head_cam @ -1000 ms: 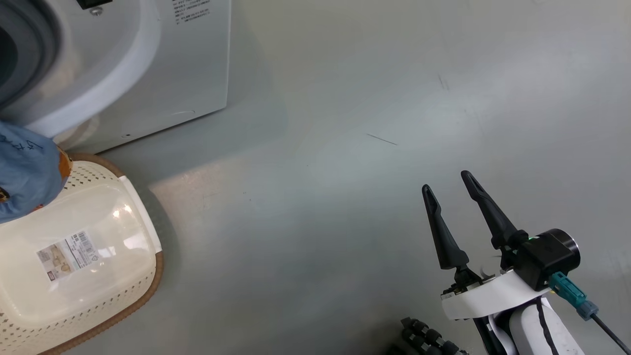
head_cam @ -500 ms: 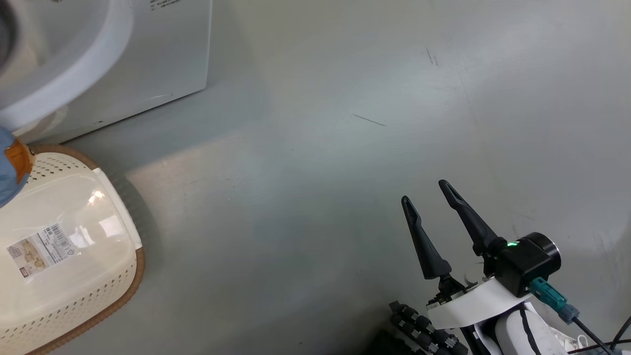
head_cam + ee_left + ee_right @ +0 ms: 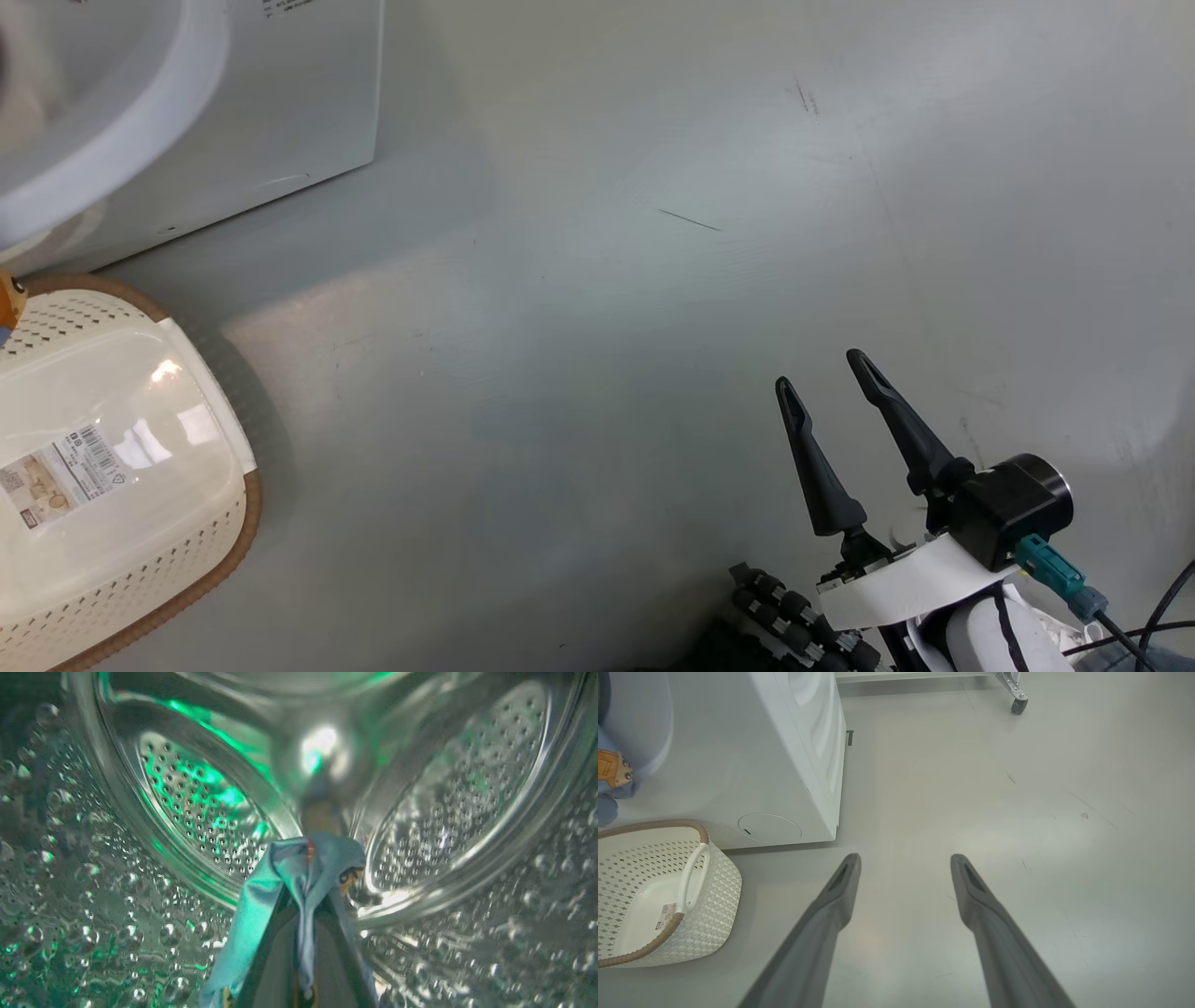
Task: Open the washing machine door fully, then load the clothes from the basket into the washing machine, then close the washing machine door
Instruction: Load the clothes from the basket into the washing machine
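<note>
a smooth pale grey floor point(image 3: 597, 327) with a few faint scuffs runs out from the white washing machine point(image 3: 794, 765). just in front of the machine's lower front edge you have the cream perforated basket point(image 3: 714, 891). its brown rim sits close to the machine's front panel but apart from it, and its glossy bottom shows the paper label point(image 3: 58, 471). your left gripper point(image 3: 306, 896) is deep inside the machine, in the perforated steel drum point(image 3: 196, 802), and it is clenched on a light blue piece of the clothes point(image 3: 285, 872). the fabric is bunched over the fingertips and trails down both sides of the fingers, with a small orange-brown print showing near the top of the fold. in the right wrist view you can see blue cloth with an orange patch at the machine's front recess, above the basket. your right gripper point(image 3: 822, 371) is well away from the machine, over bare floor, its two dark fingers spread wide with only floor between them. a caster wheel point(image 3: 1019, 705) stands on the floor beyond the machine's far side.
</note>
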